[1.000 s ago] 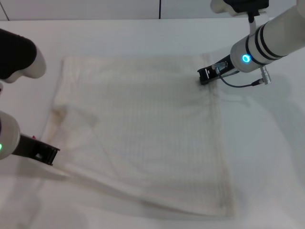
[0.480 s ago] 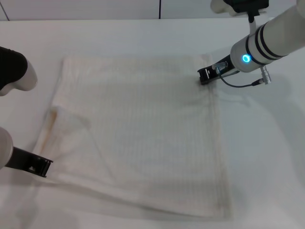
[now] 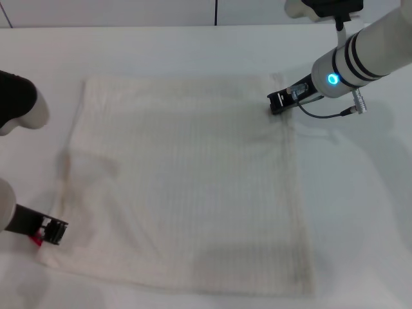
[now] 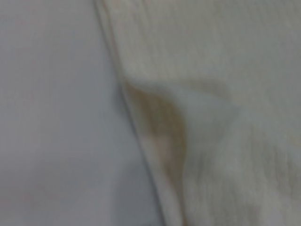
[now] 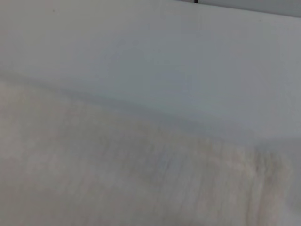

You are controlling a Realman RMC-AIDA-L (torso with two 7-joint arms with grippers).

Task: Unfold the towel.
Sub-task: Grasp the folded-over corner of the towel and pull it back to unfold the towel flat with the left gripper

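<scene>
Cream-white towel point(image 3: 183, 180) spread flat on white table point(image 3: 360, 212), left gripper point(image 3: 50, 232) at its red-tagged corner

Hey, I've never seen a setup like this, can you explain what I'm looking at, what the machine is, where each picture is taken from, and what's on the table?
This is a two-armed robot working at a white table. The wide picture comes from a camera on its head, looking down. The other two come from cameras on its wrists, so they show only close-up cloth and table.

A cream-white towel lies spread almost flat. The left end effector sits at the towel's near left corner, beside a small red tag. The right end effector rests at the far right corner. The left one is opening and has let go of the cloth, while the right one is shut and seems to be pinching it. The left wrist view shows a small raised fold along the towel's edge.
</scene>
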